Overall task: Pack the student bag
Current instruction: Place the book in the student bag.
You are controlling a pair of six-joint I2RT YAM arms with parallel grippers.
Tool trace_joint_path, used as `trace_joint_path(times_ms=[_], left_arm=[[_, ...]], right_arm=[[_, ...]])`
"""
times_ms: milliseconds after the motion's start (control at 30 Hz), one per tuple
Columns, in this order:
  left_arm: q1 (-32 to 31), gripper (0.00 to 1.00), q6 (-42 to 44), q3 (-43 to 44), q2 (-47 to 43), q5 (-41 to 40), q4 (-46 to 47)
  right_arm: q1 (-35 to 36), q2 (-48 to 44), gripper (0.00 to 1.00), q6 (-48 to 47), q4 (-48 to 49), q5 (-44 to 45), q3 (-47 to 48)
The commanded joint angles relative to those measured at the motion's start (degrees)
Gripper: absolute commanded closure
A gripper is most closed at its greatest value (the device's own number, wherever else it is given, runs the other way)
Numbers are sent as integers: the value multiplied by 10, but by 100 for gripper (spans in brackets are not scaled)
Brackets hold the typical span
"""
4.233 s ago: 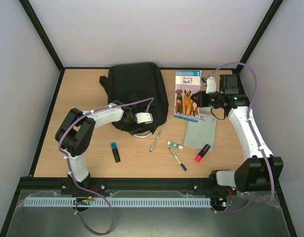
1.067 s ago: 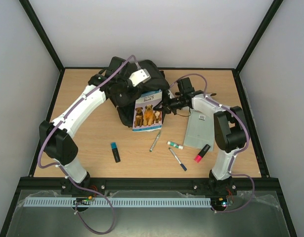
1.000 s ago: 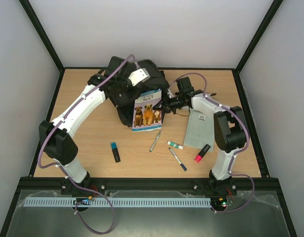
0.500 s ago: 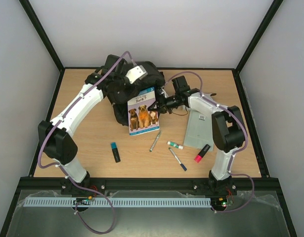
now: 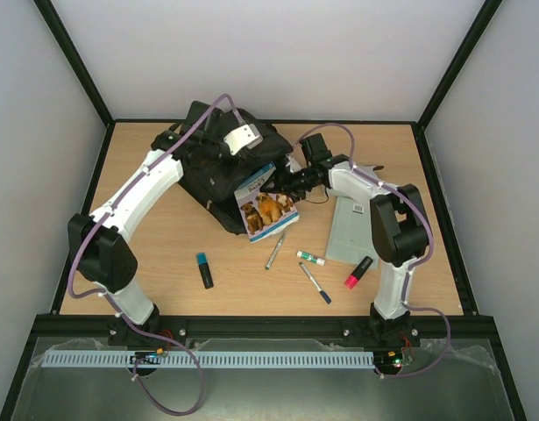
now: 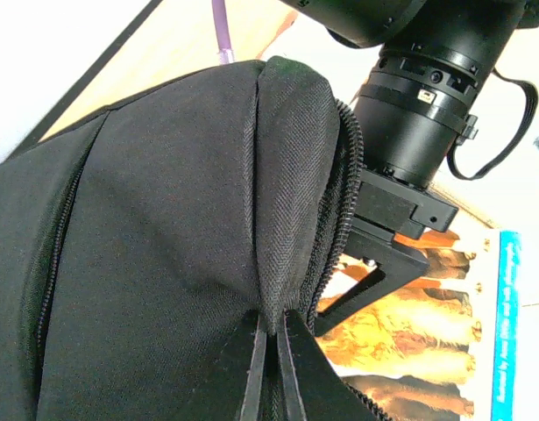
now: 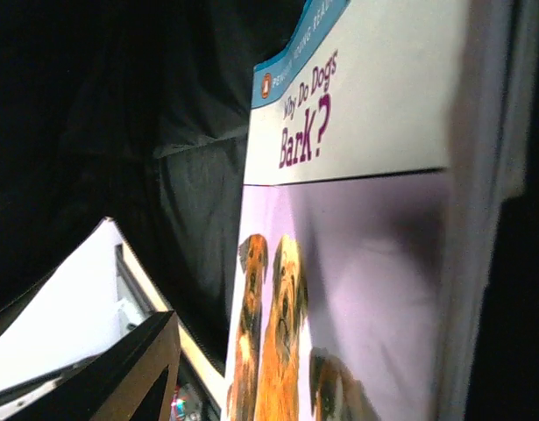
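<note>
Student bag [image 5: 218, 171] lies at the far middle of the table [image 5: 146, 228], black and slumped, with its zipped mouth turned toward my right arm. My left gripper [image 6: 271, 338] is on top of it, fingers pressed tight together on a fold of fabric just beside the zipper, holding that lip raised.

Dog book [image 5: 267, 206] next: it lies tilted against the bag's near-right side, top edge right at the mouth, under the raised lip in the left wrist view. My right gripper [image 5: 283, 181] is at the book's far edge, jaws standing apart with the book between them. Both fingers are against the book, so there's a clamp on it.

To the right lies a pale flat pouch [image 5: 355, 230]. Nearer me are a red marker [image 5: 358, 272], a green-capped marker [image 5: 310, 258], a silver pen [image 5: 275, 251] and a blue pen [image 5: 315, 282], with a blue-capped marker [image 5: 203, 270] off to the left.
</note>
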Motion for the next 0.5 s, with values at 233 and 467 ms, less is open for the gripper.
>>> trace_joint_path(times_ms=[233, 467], left_arm=[[8, 98, 17, -14, -17, 53, 32], [17, 98, 17, -17, -15, 70, 24]], right_arm=[[8, -133, 17, -181, -131, 188, -32], [9, -193, 14, -280, -176, 211, -51]])
